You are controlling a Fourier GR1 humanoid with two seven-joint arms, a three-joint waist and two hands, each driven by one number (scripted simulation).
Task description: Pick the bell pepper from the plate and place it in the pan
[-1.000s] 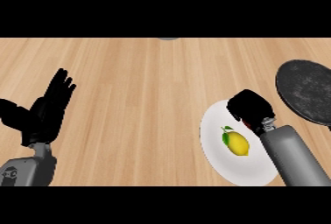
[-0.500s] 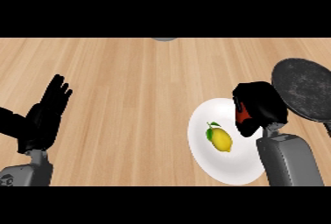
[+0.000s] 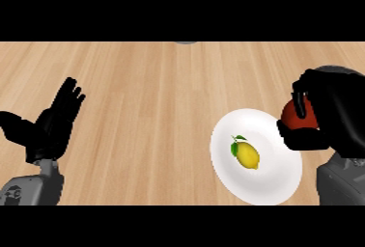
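Inspection at the moment of record. The right hand (image 3: 329,112) stood at the 3 o'clock side of the view, its fingers and thumb curled round the red bell pepper (image 3: 291,116), which showed only as a patch between them. The pepper was thus in the hand, over the 2 o'clock rim of the white plate (image 3: 269,185); whether it cleared the plate could not be told from this view. A lemon (image 3: 246,155) lay on the plate, at about 7 o'clock from the pepper and apart from the hand.

The relation governing the coming move: the pan (image 3: 345,72) lay at roughly 1 o'clock from the held pepper, close by and largely hidden behind the hand, only a dark arc of rim showing. In my judgement the carry would run short, up and to the right, away from the plate. The pepper's long axis could not be determined, being covered.

The left hand (image 3: 50,126) rested at the 9 o'clock edge over the wooden counter (image 3: 157,87), fingers spread and upward, well apart from plate and pan. The right was plainly the nearer.
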